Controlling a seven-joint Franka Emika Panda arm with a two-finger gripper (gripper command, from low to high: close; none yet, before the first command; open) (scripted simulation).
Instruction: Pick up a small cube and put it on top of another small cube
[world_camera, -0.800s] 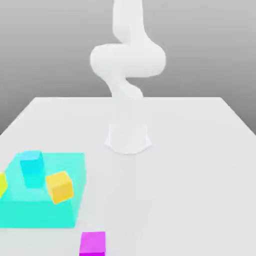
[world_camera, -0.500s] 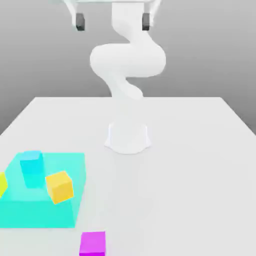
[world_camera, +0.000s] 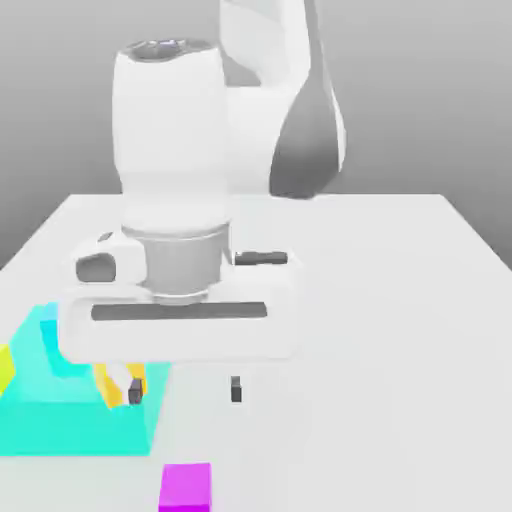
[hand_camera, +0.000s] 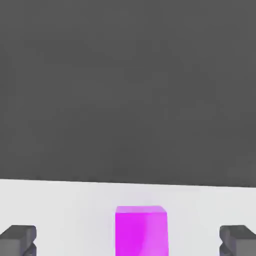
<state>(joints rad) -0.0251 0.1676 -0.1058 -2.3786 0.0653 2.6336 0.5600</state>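
Gripper (world_camera: 185, 390) spread wide above the table (world_camera: 400, 300).
I see the small cube (world_camera: 186, 487) at the near edge, untouched; orange cube (world_camera: 112, 383) seems to rest on the cyan block (world_camera: 70, 415).

My white table (world_camera: 400, 300) carries a magenta cube (world_camera: 186, 487), a cyan block (world_camera: 75, 420) and my base.

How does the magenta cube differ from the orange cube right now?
The magenta cube sits bare on the white table; the orange cube rests on the cyan block. The magenta cube is in plain sight, clear of the open gripper; the orange cube is mostly hidden behind it. Both look similarly small.
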